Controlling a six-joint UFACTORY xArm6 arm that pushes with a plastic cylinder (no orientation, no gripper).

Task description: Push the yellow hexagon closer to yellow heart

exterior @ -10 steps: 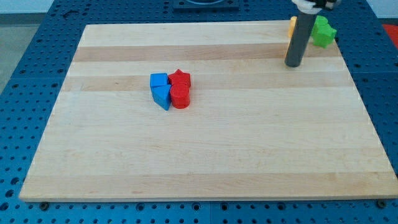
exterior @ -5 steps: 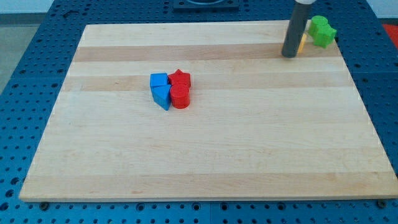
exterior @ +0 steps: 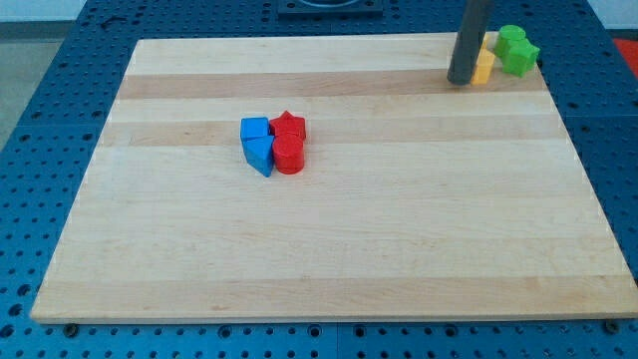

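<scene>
My tip [exterior: 461, 81] stands near the board's top right corner, at the left side of a yellow block [exterior: 484, 66]. The rod hides part of that block, so I cannot tell its full shape, and a bit of another yellow block shows behind it. Much of the yellow block shows to the right of the rod. The tip seems to touch or nearly touch it.
Green blocks [exterior: 516, 50] sit right of the yellow ones, at the wooden board's [exterior: 329, 239] top right corner. A cluster lies left of centre: a blue block [exterior: 255, 129], a blue block [exterior: 260, 155], a red star [exterior: 289, 125] and a red cylinder [exterior: 289, 156].
My tip has moved toward the view's top, from below the yellow block to its left side. The yellow block now shows on the rod's right instead of its left.
</scene>
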